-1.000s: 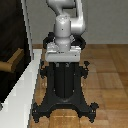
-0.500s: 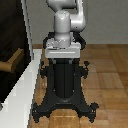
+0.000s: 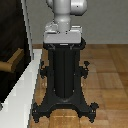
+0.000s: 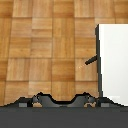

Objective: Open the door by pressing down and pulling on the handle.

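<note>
One arm (image 3: 67, 15), grey-white, comes down from the top of the exterior view in front of a black pedestal (image 3: 65, 75) whose splayed feet rest on a wooden parquet floor (image 3: 107, 70). Only its end links and hand show in the exterior view; the links run out of the picture at the top, and the hand is the wide grey block below them. From the wrist view I see dark rounded shapes along the lower edge, which may be part of the hand, but I cannot tell whether it is spread wide or closed, and nothing shows between its fingers.

At the exterior view's left stands the door (image 3: 12, 55), a tall dark panel in a white frame (image 3: 29, 75). Its face is shadowy, close to black. From it juts the handle (image 3: 12, 62), a short tan lever, lying roughly level with a slight tilt. It sits at about the height of the pedestal's middle, well apart from the arm, with the frame's edge between them.

In the wrist view the floor fills most of the picture, and a white slab (image 4: 114, 60) comes in from one side; I take it for the frame. A small dark bar (image 4: 91, 60) sticks out from the slab's edge over the floor, too small and dim to name with certainty.
</note>
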